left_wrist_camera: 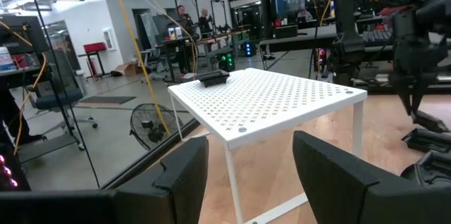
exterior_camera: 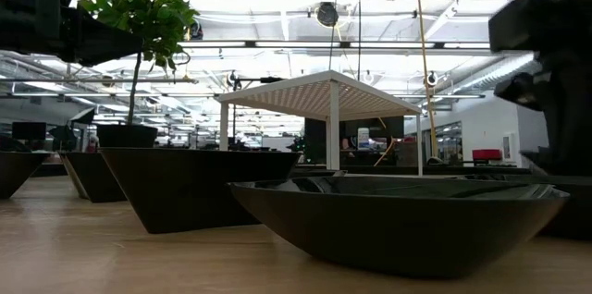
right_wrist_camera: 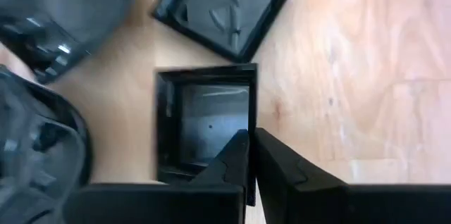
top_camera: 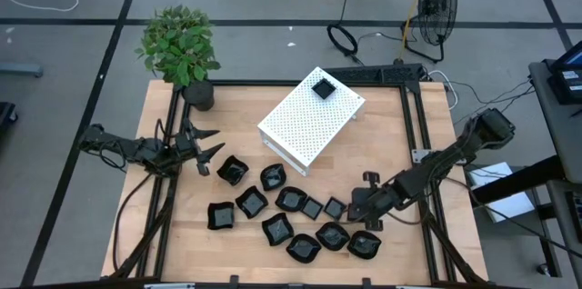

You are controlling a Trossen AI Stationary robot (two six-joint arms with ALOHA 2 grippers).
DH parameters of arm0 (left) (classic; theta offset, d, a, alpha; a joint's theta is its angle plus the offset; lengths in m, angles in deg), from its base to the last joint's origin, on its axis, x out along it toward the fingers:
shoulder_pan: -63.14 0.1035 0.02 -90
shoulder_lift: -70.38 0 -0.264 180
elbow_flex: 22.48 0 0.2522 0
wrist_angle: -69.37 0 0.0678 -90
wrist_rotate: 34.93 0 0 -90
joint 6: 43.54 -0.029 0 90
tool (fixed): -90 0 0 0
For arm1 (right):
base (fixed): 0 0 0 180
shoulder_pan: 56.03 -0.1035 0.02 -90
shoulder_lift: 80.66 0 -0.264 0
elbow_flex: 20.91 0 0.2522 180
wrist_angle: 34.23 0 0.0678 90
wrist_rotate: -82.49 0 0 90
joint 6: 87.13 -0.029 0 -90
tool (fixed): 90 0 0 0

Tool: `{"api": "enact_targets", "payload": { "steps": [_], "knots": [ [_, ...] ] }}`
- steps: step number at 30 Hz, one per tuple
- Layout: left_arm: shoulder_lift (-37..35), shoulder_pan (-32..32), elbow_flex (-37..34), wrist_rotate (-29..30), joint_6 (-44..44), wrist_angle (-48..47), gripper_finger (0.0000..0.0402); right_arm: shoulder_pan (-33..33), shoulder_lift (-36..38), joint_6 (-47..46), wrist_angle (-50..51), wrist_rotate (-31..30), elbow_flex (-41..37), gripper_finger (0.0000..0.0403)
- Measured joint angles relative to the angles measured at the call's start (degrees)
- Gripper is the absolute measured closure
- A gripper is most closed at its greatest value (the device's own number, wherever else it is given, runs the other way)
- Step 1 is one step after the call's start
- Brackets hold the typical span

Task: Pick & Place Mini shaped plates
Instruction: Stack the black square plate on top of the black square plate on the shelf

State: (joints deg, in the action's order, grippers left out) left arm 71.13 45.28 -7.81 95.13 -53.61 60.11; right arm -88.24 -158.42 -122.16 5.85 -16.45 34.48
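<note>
Several glossy black mini plates [top_camera: 282, 216] lie flat in a cluster on the near half of the wooden table. One more plate [top_camera: 323, 86] sits on top of the white perforated box [top_camera: 309, 121] and also appears in the left wrist view [left_wrist_camera: 213, 77]. My right gripper [top_camera: 356, 205] is down at the cluster's right side, shut on a small square plate [right_wrist_camera: 208, 122]. My left gripper [top_camera: 207, 144] hangs open above the table's left side, facing the box [left_wrist_camera: 282, 104] and touching nothing. My right gripper [right_wrist_camera: 251, 139] pinches one side wall [right_wrist_camera: 251, 108] of the small square plate, with one finger [right_wrist_camera: 236, 157] inside the dish and the other [right_wrist_camera: 282, 164] outside. The fingers come from above, pointing down. Whether the plate is off the table, I cannot tell.
A potted plant [top_camera: 186, 53] stands at the table's far left corner. The white box sits slanted in the far middle. Another square plate [right_wrist_camera: 225, 5] and rounded plates [right_wrist_camera: 42, 146] crowd close around the held one. Bare wood [right_wrist_camera: 366, 76] lies to the right of the cluster.
</note>
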Motion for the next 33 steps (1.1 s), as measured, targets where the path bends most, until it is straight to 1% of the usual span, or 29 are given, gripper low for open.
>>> {"api": "enact_targets", "payload": {
  "steps": [10, 15, 17, 21, 24, 26, 29, 33],
  "knots": [
    [-0.01, 0.01, -0.01, 0.00, 0.00, 0.00, 0.0190, 3.08, 11.70, 3.10, -0.27, -0.41, 0.00, 0.0393],
    [0.00, 0.00, -0.02, 0.00, 0.00, 0.00, 0.0190, 3.76, 13.76, 2.81, -0.34, -1.81, 0.02, 0.0385],
    [-0.02, 0.00, -0.02, 0.00, 0.00, 0.00, 0.0190, 3.74, 13.06, 1.06, 0.01, -1.67, 0.02, 0.0369],
    [-0.02, 0.00, 0.00, 0.00, 0.00, 0.02, 0.0190, 3.16, 9.31, -5.32, 0.36, -2.91, 0.04, 0.0321],
    [0.00, 0.00, -0.01, 0.00, 0.01, 0.00, 0.0190, 1.59, 5.80, -5.69, 0.56, -3.23, 0.04, 0.0287],
    [0.00, 0.00, -0.02, 0.00, 0.00, -0.02, 0.0190, 0.88, 3.49, -5.38, 0.86, -3.16, 0.04, 0.0272],
    [-0.02, 0.00, -0.02, 0.00, 0.00, 0.00, 0.0190, 0.34, 0.63, -4.94, 1.00, -3.17, 0.04, 0.0262],
    [-0.01, 0.00, -0.02, 0.00, 0.00, -0.01, 0.0190, 0.22, -1.83, -4.82, 1.36, -2.98, 0.04, 0.0269]
  ]
}}
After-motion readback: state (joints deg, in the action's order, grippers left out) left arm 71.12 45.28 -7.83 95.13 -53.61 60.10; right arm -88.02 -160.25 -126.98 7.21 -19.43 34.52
